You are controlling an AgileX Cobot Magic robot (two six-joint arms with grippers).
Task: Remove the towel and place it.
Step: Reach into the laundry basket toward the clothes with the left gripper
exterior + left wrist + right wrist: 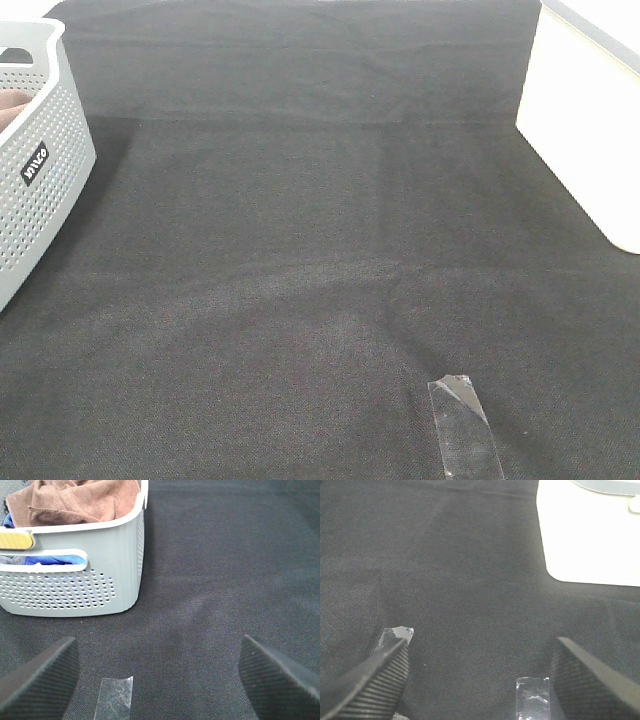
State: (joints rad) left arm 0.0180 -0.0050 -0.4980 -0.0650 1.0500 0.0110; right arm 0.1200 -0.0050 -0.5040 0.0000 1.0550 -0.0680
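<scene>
Left claw (160,677) gapes wide and empty over the black cloth-covered table (225,580), right claw (480,680) just as released. Ahead of the left one sits the grey perforated plastic basket (100,580), and heaped inside, the crumpled brown microfibre towel (75,500); left arm clearly nearer, the bundle's long axis impossible to read

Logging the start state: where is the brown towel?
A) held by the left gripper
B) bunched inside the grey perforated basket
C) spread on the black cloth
B: the left wrist view shows the brown towel heaped inside the grey perforated basket.
</scene>
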